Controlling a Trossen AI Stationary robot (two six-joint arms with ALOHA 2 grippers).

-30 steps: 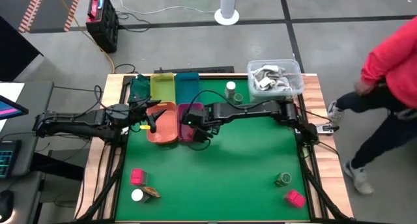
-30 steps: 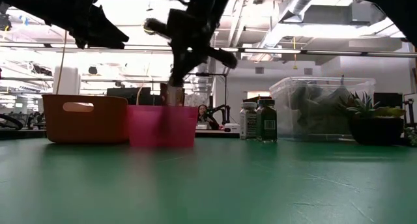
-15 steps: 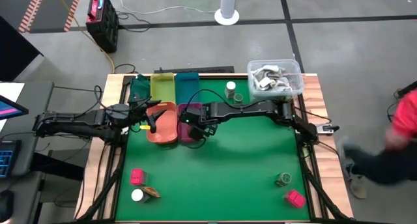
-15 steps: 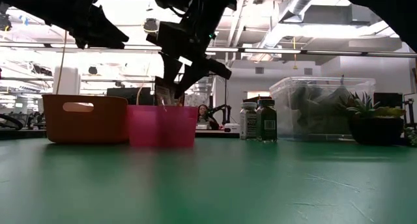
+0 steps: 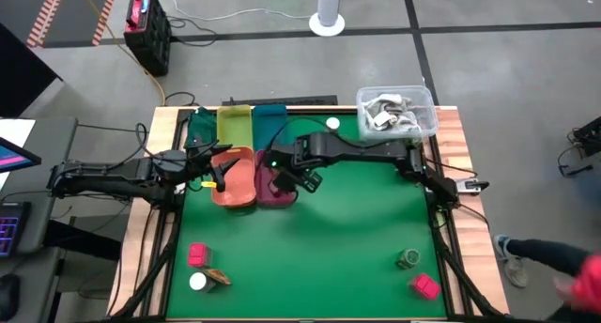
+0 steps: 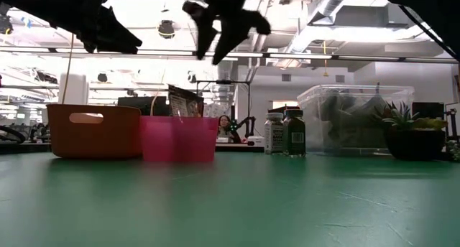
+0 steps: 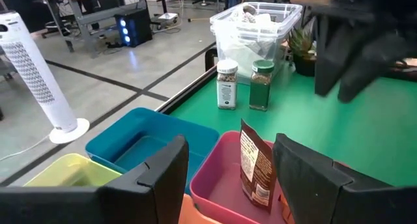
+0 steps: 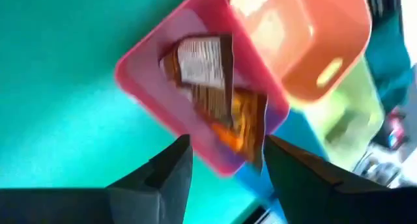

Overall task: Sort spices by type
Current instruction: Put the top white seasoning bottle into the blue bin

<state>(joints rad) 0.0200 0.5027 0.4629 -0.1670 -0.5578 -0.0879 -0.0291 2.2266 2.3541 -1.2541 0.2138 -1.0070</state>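
Freshly released, a reddish-brown spice packet (image 7: pixel 255 165) stands propped in the pink bin (image 5: pixel 275 186) beneath the right gripper (image 6: pixel 224 33), whose fingers have spread and lifted, while the left gripper (image 5: pixel 208 169) waits with fingers open beside the orange bin (image 5: pixel 237 177).

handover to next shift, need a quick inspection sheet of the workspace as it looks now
surface: green mat on a wooden table.
job's things: brown packet stands in the pink bin; two jars by the clear tub; pink block, white-capped jar, green jar and second pink block near the front.
clutter: small plant.
grippers: right hand open above the pink bin; left hand open over the orange bin.
cables: floor leads behind the table.
surroundings: white fan, a person at the right edge.
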